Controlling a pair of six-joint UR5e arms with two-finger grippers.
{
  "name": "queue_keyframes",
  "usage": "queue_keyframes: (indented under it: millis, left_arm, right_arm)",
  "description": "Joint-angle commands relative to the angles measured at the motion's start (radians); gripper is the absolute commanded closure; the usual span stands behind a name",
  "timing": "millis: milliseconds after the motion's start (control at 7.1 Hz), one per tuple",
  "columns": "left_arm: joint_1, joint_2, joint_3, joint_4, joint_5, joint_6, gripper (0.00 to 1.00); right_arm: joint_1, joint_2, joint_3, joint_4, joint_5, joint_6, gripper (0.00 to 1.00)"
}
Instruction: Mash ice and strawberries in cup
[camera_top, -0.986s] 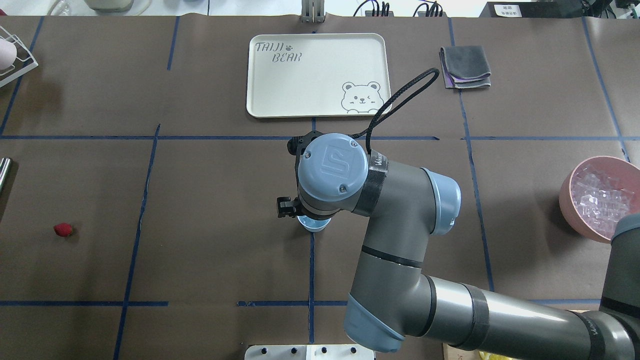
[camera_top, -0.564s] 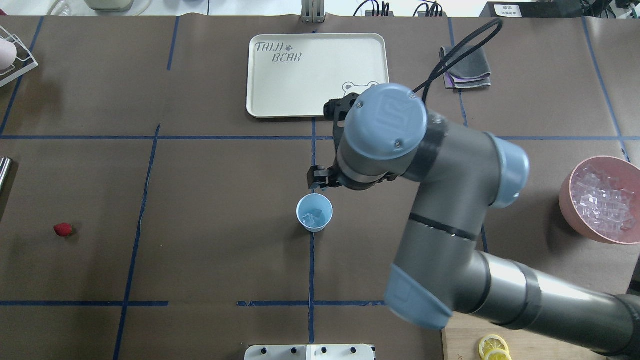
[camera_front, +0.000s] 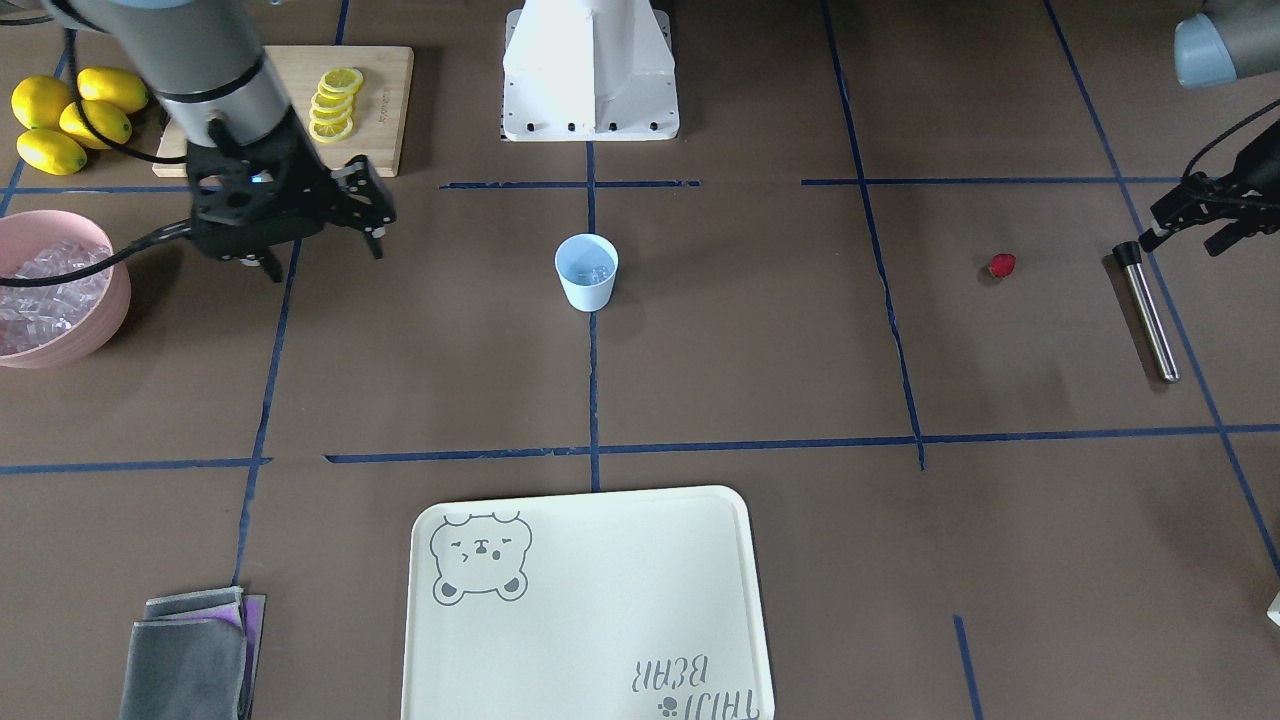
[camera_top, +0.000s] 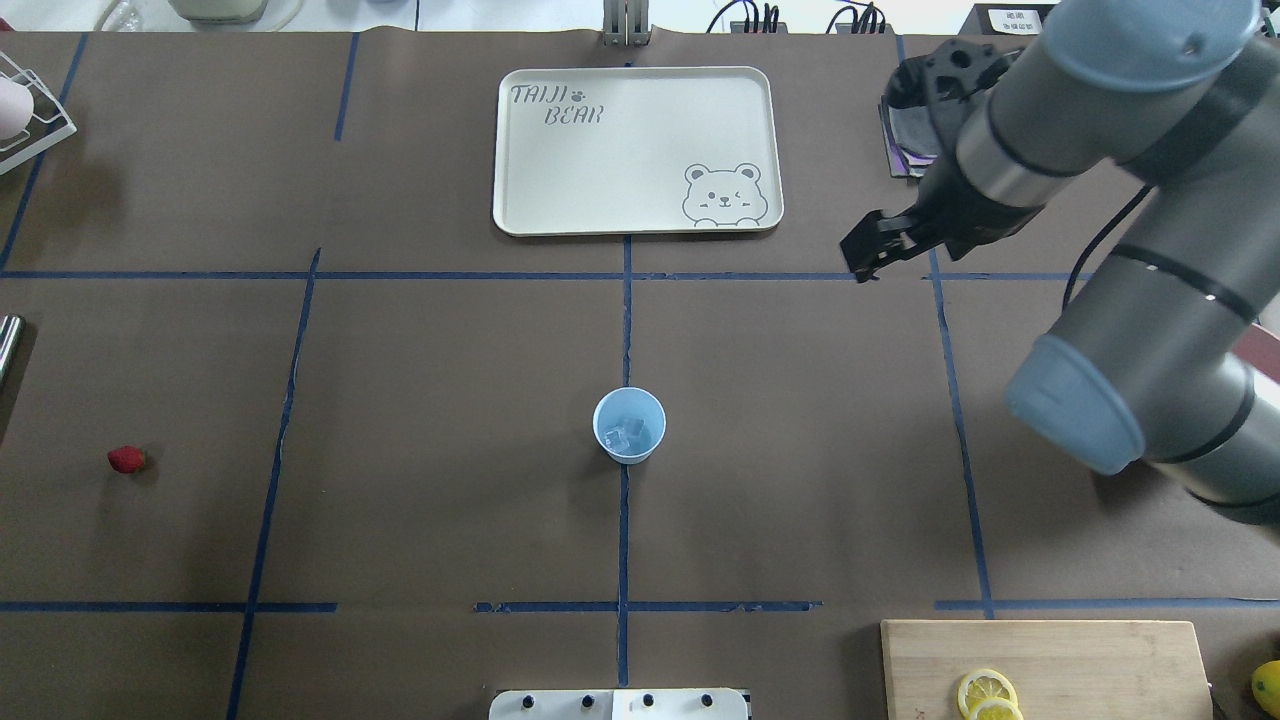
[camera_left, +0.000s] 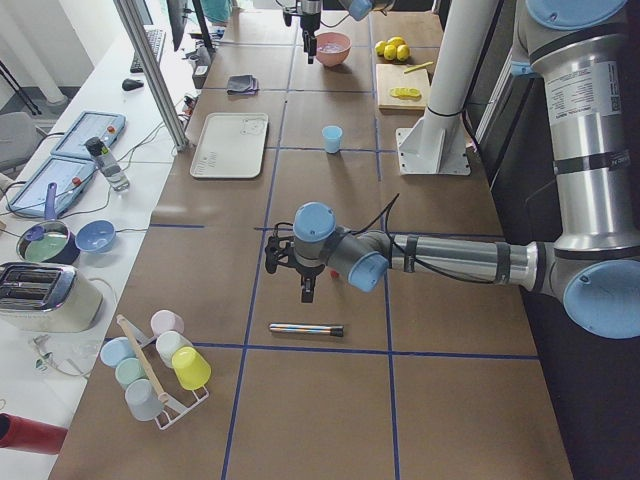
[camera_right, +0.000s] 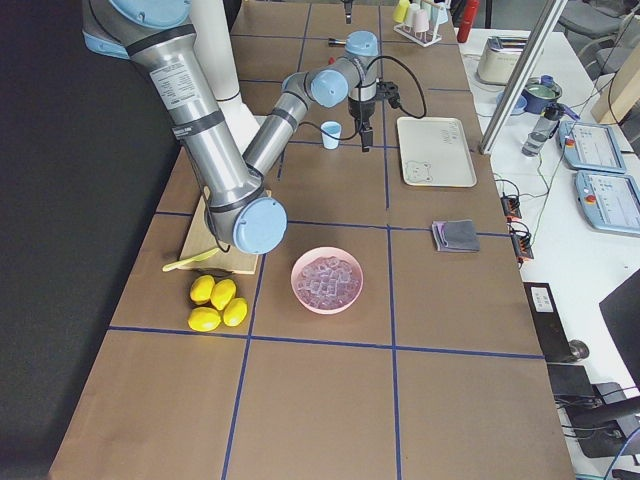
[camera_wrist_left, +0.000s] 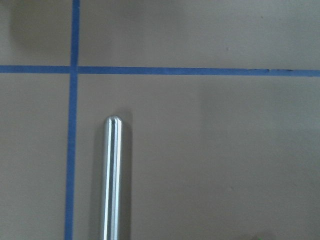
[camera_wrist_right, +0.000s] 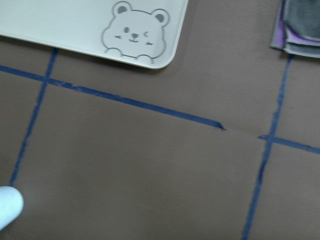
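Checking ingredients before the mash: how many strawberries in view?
1. The strawberry lies far to the robot's left of the cup, near the metal rod. The cup shows only ice; a berry hidden under it seems unlikely.

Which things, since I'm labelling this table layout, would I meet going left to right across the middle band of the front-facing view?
pink bowl → right gripper → cup → strawberry → metal rod
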Motion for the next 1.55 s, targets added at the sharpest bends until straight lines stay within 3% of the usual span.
queue_keyframes:
  millis: [0, 282, 564, 705, 986, 1409]
  left_arm:
    - [0.171, 0.048, -0.104, -0.04, 0.129, -0.209, 0.0]
    - [0.345, 0.085, -0.101, -0.168, 0.323, -0.399, 0.0]
    - [0.461, 0.085, -0.071, -0.215, 0.457, -0.478, 0.0]
    - [0.486, 0.085, -0.028, -0.277, 0.467, -0.532, 0.0]
    - [0.556, 0.072, -0.003, -0.29, 0.543, -0.563, 0.0]
    - [0.56, 0.05, 0.019, -0.287, 0.547, -0.565, 0.03]
  right_arm:
    - [0.202, -0.169, -0.011, 0.02, 0.104, -0.282, 0.01]
    - [0.338, -0.259, -0.055, 0.036, 0.167, -0.456, 0.01]
    - [0.421, -0.372, -0.144, 0.216, 0.22, -0.53, 0.01]
    - [0.45, -0.423, -0.177, 0.305, 0.223, -0.535, 0.01]
    - [0.476, -0.432, -0.195, 0.318, 0.227, -0.536, 0.01]
    - [0.496, -0.434, -0.216, 0.318, 0.229, -0.536, 0.01]
